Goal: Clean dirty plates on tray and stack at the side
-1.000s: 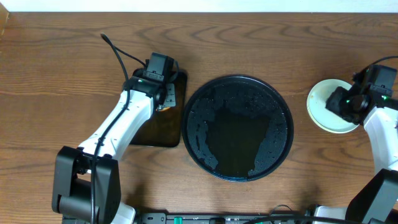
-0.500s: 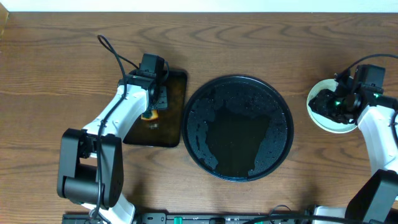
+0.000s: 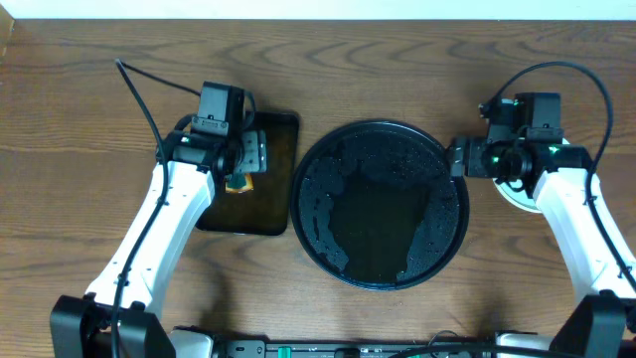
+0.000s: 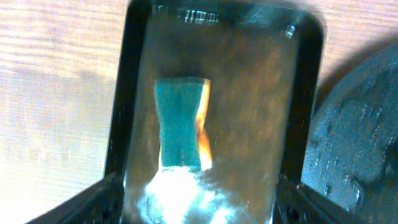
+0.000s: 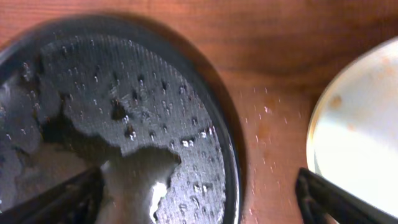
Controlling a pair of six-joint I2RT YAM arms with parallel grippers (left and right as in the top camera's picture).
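Right hand (image 5: 198,199) spread wide above the tray (image 5: 234,155) rim, plates (image 5: 357,118) lying flat just beside it (left hand (image 4: 202,200) spread too)

Bright, even light from above, the wet round tray (image 3: 437,169) mirrors pale glare, and both wrist views are blurred (white glare floods the sponge tray (image 4: 121,124)).

The plates (image 5: 364,124) run off the picture's edge; the sponge (image 4: 180,124) is blurred.
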